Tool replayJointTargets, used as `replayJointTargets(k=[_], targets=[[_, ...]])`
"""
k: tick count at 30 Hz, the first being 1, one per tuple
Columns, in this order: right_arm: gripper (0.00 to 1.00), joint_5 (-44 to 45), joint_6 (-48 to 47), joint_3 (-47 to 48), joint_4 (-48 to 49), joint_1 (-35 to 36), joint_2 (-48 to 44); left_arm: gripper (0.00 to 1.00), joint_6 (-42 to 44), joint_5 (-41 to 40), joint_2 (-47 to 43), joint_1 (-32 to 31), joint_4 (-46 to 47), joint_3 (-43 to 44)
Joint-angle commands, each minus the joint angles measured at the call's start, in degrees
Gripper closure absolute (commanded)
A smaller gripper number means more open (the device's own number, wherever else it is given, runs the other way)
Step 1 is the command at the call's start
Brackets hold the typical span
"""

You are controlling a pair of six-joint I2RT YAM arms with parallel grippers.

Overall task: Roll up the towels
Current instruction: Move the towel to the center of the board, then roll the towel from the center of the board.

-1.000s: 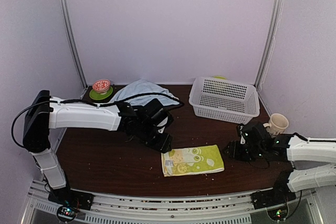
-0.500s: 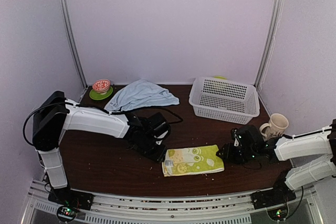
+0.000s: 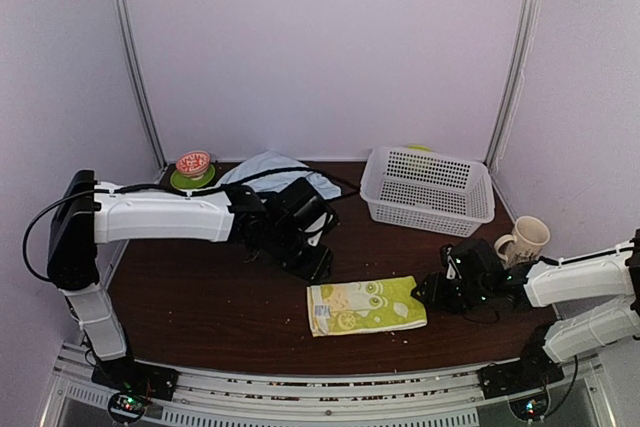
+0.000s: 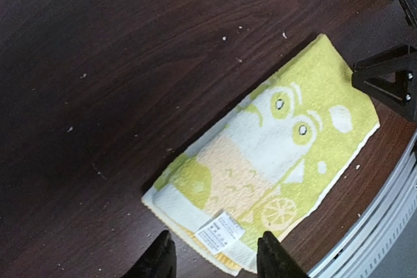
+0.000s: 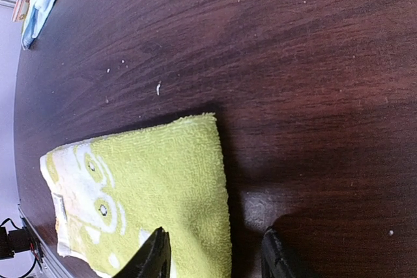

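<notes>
Lying flat near the front edge of the worktop (image 3: 190, 297), the green towel (image 3: 366, 305) is spread out, I think so it can be rolled from one end. The left tool (image 3: 312, 263) hangs near its left end, where the little tag (image 4: 220, 232) is. The right tool (image 3: 430, 293) sits low by its right end (one at each short side, maybe to start the roll together). Both tools have their fingers apart and hold nothing. The blue towel (image 3: 268, 169) lies bunched at the back, partly behind the left arm, likely waiting its turn. Count them: two towels, two tools, one basket (image 3: 420, 215), one mug (image 3: 527, 237), and one bowl (image 3: 193, 161) on one plate (image 3: 178, 183).
</notes>
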Motion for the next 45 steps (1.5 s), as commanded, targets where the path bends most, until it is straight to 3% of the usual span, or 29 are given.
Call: replayJointTargets(k=[1, 10, 22, 31, 45], targets=[[0.53, -0.2, 0.1, -0.7, -2.2, -0.2, -0.6, 0.60, 1.2, 3.5, 5.0, -0.8, 0.6, 2.3], [0.58, -4.0, 1.7, -2.4, -0.8, -0.1, 0.9, 0.71, 0.3, 0.6, 10.4, -0.8, 0.3, -0.5], [1.00, -2.5, 1.9, -3.4, -3.2, -0.1, -1.5, 0.80, -1.9, 0.0, 11.2, -0.8, 2.1, -4.1], [1.00, 5.9, -4.7, 7.0, -18.1, 5.1, -5.8, 0.81, -2.2, 0.9, 11.6, -0.9, 3.3, -5.2], [1.00, 8.8, -5.1, 15.8, -16.7, 14.8, 2.4, 0.81, -2.6, 1.4, 11.7, -1.4, 3.8, -5.7]])
